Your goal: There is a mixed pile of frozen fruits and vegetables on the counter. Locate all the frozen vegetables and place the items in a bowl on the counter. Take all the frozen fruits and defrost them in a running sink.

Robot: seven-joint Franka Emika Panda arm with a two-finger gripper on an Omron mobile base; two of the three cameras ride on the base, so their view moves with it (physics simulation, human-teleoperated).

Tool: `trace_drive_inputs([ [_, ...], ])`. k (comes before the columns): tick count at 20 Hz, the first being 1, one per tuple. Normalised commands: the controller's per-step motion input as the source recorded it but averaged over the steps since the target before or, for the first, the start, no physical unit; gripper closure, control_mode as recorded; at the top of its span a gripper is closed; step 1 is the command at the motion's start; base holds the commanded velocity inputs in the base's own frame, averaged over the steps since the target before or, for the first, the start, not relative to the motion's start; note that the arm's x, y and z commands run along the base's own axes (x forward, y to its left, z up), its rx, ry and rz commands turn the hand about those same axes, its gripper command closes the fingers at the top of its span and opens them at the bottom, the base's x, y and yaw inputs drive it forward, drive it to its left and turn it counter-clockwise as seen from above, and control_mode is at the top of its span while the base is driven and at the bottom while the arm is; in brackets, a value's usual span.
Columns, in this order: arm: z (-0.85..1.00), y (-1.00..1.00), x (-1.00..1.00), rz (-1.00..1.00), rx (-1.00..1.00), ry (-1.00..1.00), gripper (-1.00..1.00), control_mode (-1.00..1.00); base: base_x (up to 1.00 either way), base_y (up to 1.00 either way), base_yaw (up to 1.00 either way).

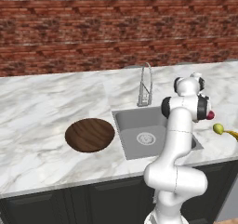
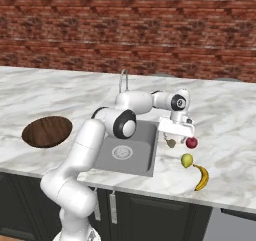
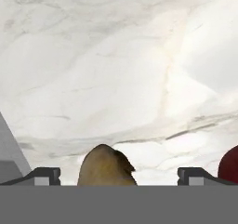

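beige lump (image 3: 106, 166) between wide-open jaws | red ball (image 3: 230, 163) beside | counter (image 3: 121, 69) beneath

Counter (image 1: 37, 107) white, grey-veined; bowl (image 1: 89, 135) dark brown; wall (image 1: 93, 28) red brick.

Rendered kitchen, domestic in look. White marble counter (image 1: 42, 107) with grey veins runs wall to wall over dark panelled cabinets (image 1: 69, 202); a grey steel sink (image 1: 153, 137) with round drain is set into it, with a tall curved chrome faucet (image 1: 146, 83) behind. Red brick wall (image 1: 93, 28) backs the counter; a dark wooden bowl (image 1: 89, 135), a banana (image 2: 201, 177) and other small produce lie on the top.
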Motion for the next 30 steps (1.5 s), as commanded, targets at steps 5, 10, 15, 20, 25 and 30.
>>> trace_drive_inputs([
  [5, -0.08, -0.02, -0.25, -0.06, 0.02, 0.00, -1.00, -1.00, 0.00, 0.00, 0.00],
  [10, 0.08, 0.06, -0.09, -0.11, 0.00, 0.00, -1.00, -1.00, 0.00, 0.00, 0.00],
  [15, 0.01, 0.17, -0.01, -0.14, -0.02, 0.00, -1.00, -1.00, 0.00, 0.00, 0.00],
  [20, -0.05, 0.07, -0.05, -0.11, -0.06, -0.03, -1.00, -1.00, 0.00, 0.00, 0.00],
  [25, -0.37, -0.02, -0.03, -0.10, -0.10, -0.07, -1.00, -1.00, 0.00, 0.00, 0.00],
  [30, -0.22, 0.02, 0.03, -0.01, -0.09, -0.12, -1.00, -1.00, 0.00, 0.00, 0.00],
])
